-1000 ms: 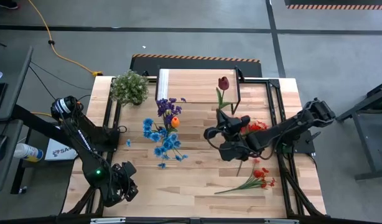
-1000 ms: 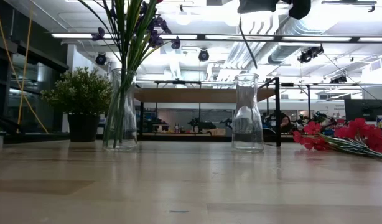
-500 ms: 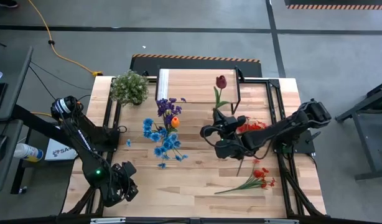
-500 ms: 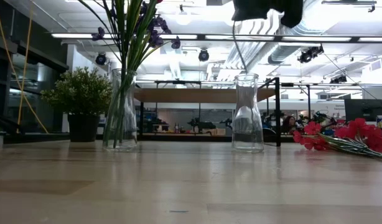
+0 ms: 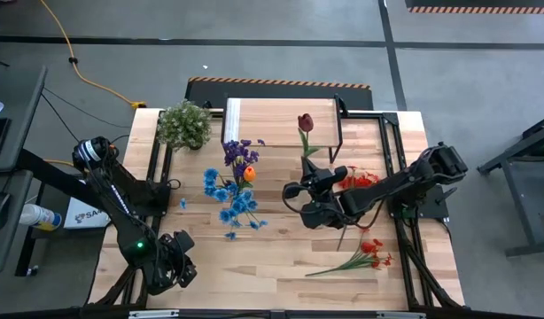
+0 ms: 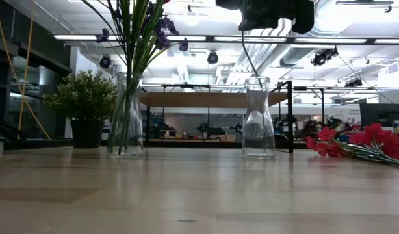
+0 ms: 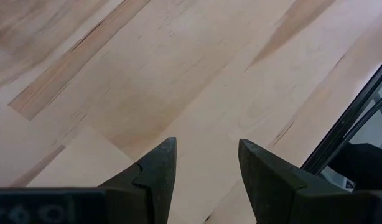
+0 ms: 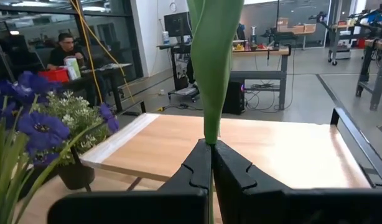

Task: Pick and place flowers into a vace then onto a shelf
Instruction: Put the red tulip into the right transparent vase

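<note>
Jaws of the right gripper (image 8: 211,163) are pinched on the stem of a dark maroon flower (image 5: 305,122), held upright above an empty glass vase (image 6: 258,118) at mid-table, its stem end just inside the mouth. Loose red flowers (image 5: 371,250) lie near; the shelf (image 5: 281,120) stands behind. A second vase (image 6: 126,116) holds blue and purple flowers beside a potted plant (image 5: 184,124). Since a second ago the bloom has shifted leftward. Left gripper (image 7: 204,163) waits half spread at the near-left table edge

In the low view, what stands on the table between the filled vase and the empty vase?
Nothing stands there in the low view: only bare tabletop lies between the filled vase and the empty vase; the shelf shows behind.
</note>
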